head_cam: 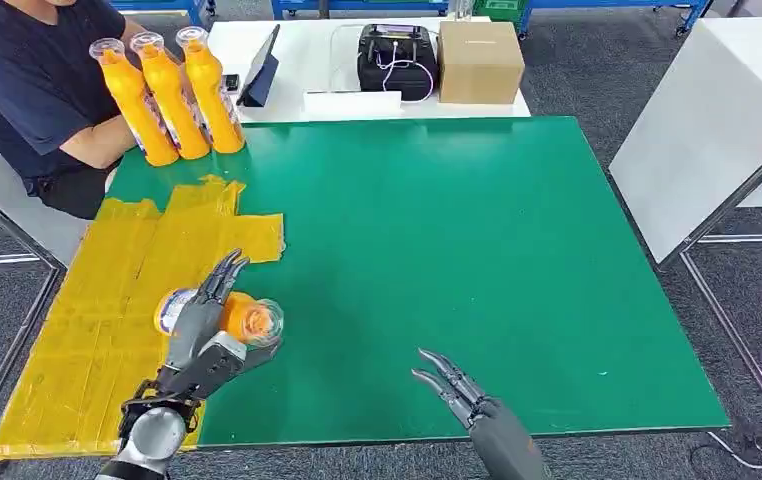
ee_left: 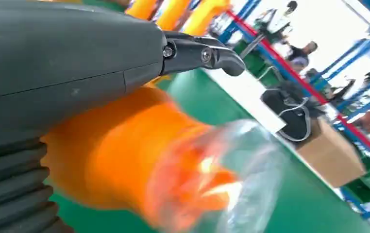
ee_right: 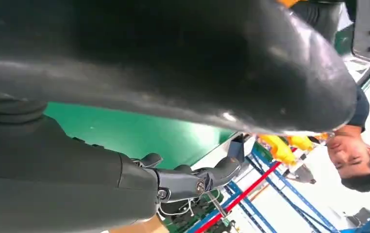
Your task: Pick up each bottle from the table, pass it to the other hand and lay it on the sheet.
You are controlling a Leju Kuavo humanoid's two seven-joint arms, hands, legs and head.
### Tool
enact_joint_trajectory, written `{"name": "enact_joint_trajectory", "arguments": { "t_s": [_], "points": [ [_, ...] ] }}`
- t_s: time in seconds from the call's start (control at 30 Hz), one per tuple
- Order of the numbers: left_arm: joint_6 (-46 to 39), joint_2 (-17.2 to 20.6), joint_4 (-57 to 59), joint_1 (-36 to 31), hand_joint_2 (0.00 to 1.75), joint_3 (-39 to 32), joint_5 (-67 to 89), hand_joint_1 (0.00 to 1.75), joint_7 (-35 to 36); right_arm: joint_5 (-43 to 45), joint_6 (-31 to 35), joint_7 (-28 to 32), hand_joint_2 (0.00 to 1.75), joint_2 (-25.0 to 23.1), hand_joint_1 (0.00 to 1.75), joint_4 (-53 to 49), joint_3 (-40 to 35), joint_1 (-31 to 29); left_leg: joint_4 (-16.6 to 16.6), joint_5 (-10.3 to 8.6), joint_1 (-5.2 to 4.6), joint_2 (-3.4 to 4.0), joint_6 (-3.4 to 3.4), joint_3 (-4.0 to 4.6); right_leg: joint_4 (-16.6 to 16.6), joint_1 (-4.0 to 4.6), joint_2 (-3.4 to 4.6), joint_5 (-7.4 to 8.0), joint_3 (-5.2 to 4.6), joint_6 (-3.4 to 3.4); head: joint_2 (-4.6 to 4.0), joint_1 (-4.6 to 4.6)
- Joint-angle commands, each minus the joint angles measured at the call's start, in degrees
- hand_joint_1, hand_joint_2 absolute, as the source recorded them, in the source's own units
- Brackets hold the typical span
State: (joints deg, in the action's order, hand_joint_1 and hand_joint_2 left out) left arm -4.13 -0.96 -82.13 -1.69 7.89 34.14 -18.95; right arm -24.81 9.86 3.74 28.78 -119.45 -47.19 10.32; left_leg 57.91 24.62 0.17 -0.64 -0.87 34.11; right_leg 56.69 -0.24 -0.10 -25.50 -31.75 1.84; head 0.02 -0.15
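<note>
An orange bottle (head_cam: 244,318) with a clear cap is tilted at the right edge of the yellow sheet (head_cam: 97,290), cap end out over the green mat (head_cam: 457,230). My left hand (head_cam: 200,340) lies over it, fingers stretched straight past the bottle and not wrapped around it. In the left wrist view the bottle (ee_left: 139,155) is blurred under the sharp grey hand (ee_left: 76,63). My right hand (head_cam: 454,387) hovers open near the mat's front edge, holding nothing. Three more orange bottles (head_cam: 172,95) stand upright at the mat's far left corner.
A person in a dark shirt (head_cam: 27,80) sits at the far left, forearm beside the standing bottles. Behind the mat a white table carries a tablet (head_cam: 260,68), a black device (head_cam: 397,58) and a cardboard box (head_cam: 480,60). Another white table (head_cam: 717,120) stands at the right.
</note>
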Motion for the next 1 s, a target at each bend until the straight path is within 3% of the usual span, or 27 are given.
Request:
{"name": "enact_joint_trajectory", "arguments": {
  "t_s": [0.03,0.2,0.3,0.43,0.5,0.6,0.77,0.8,0.83,0.9,1.0],
  "points": [
    [0.6,-1.1,-2.7,1.8,0.00,-2.3,-0.6,0.00,-0.4,-0.8,0.0,0.7,0.00,1.8,0.00,0.9,-5.5,0.8,0.0,0.00,0.04,0.05,-0.03,0.08,-0.1,0.04,-0.02,0.04,-0.05,-0.12,0.00,0.02],
    [-1.3,0.3,1.3,0.8,0.00,-1.0,6.7,0.00,2.1,-0.5,0.3,0.5,0.00,2.0,0.00,1.1,-6.1,0.2,-0.1,0.01,0.04,0.07,0.00,0.10,-0.1,0.04,-0.04,0.02,-0.05,-0.13,0.00,0.00],
    [-8.6,3.1,8.2,-1.6,0.00,4.4,24.8,0.00,7.2,-0.6,-0.1,0.5,0.00,2.1,0.00,1.1,-6.0,-0.1,-0.1,-0.04,0.01,0.02,-0.02,0.16,-0.1,0.01,-0.08,0.04,-0.11,-0.12,0.00,0.02],
    [-11.6,2.6,19.4,-5.9,0.00,7.6,32.7,0.00,11.3,-0.1,-2.1,1.1,0.00,1.6,0.00,1.6,-5.1,-0.7,-0.1,-0.11,0.00,-0.10,-0.02,0.18,-0.1,0.00,-0.22,0.06,-0.14,-0.11,0.00,0.00],
    [-11.1,-0.2,21.3,-6.3,0.00,3.7,22.8,0.00,7.0,0.0,-2.4,1.1,0.00,1.2,0.00,1.7,-4.6,-0.3,-0.1,-0.10,-0.03,-0.07,-0.03,0.21,-0.1,-0.03,-0.17,0.06,-0.20,-0.10,0.00,0.00],
    [-2.7,-3.9,10.1,-1.6,0.00,-3.0,2.4,0.00,0.1,-1.6,0.3,1.0,0.00,1.1,0.00,0.6,-5.5,1.2,-0.1,-0.02,0.04,0.06,-0.03,0.20,-0.2,0.04,-0.07,0.05,-0.15,-0.10,0.00,0.00],
    [-1.8,-3.8,7.8,-0.8,0.00,-2.9,2.5,0.00,1.4,-1.8,0.6,0.8,0.00,1.1,0.00,0.4,-5.8,1.2,0.0,0.01,0.02,0.06,-0.03,0.29,-0.1,0.03,-0.08,0.02,-0.27,-0.11,0.00,0.02],
    [6.8,-7.0,3.8,0.4,0.00,-7.0,-14.7,0.00,-1.6,-5.9,4.1,0.9,0.00,0.0,0.00,0.4,-5.1,1.5,0.0,0.02,0.03,0.04,-0.02,0.24,-0.1,0.04,-0.11,-0.01,-0.19,-0.12,0.00,0.02],
    [11.3,-8.5,-3.1,2.6,0.00,-7.3,-23.5,0.00,-2.4,-7.5,7.2,1.1,0.00,-1.8,0.00,-0.3,-4.3,2.1,0.0,0.02,0.02,0.08,-0.02,0.34,0.0,0.03,-0.04,0.01,-0.29,-0.11,0.00,0.02],
    [16.0,-7.9,-14.3,6.7,0.00,-3.9,-31.8,0.00,-1.0,-8.3,10.5,2.3,0.00,-4.4,0.00,-1.4,-3.0,2.7,0.1,0.07,0.08,0.15,-0.01,0.50,0.0,0.09,0.01,0.00,-0.45,-0.12,0.00,0.00],
    [15.9,-6.3,-26.3,11.8,0.00,1.6,-35.3,0.00,-0.1,-7.8,11.5,2.7,0.00,-5.8,0.00,-2.6,-2.1,3.5,0.2,0.08,0.08,0.23,-0.03,0.56,0.0,0.09,0.08,0.01,-0.55,-0.11,0.00,0.04]
  ]
}}
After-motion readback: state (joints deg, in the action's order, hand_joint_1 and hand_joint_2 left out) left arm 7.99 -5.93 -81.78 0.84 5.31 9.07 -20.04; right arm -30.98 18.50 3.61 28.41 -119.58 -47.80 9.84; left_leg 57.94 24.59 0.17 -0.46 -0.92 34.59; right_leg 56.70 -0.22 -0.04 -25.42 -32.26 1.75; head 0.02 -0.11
